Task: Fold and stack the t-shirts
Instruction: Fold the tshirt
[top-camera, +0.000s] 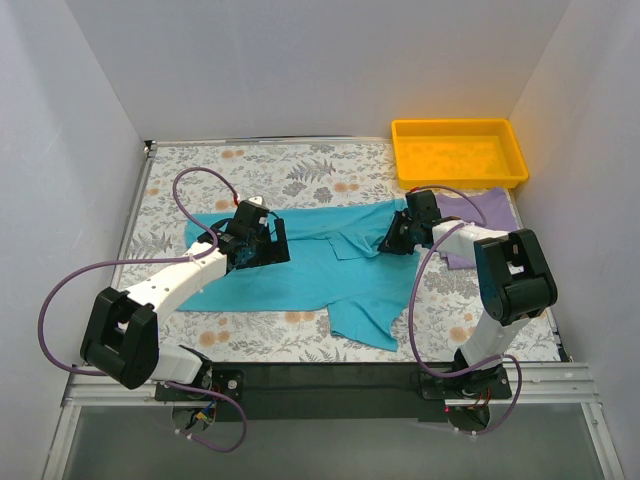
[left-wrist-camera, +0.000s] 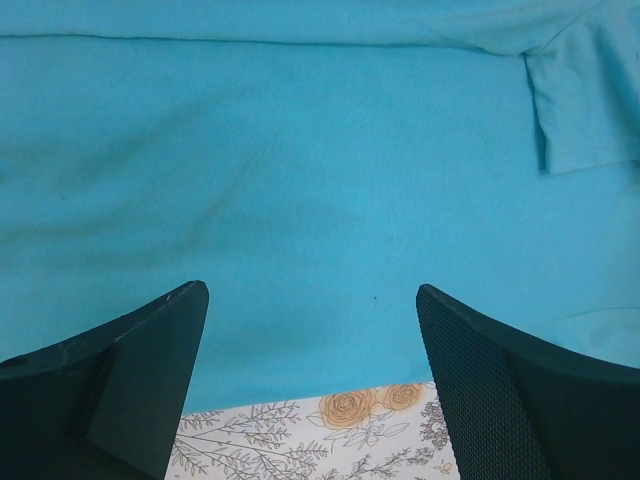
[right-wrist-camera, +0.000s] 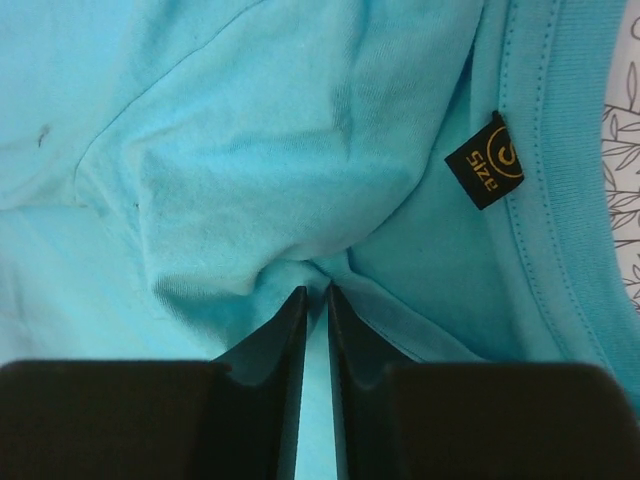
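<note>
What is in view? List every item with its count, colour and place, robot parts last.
teal t-shirt: one, teal, spread across the middle of the table
lavender t-shirt: one, pale purple, right side, just in front of the tray, partly hidden by the right arm
size label: one, black with yellow print, inside the teal collar
yellow tray: one, yellow, far right corner
floral table cover: one, white with grey and orange flowers, under everything
left arm, right arm: two, white and black, bases at the near edge
left claw: one, black, open over the teal shirt's edge
right claw: one, black, pinching teal cloth near the collar
</note>
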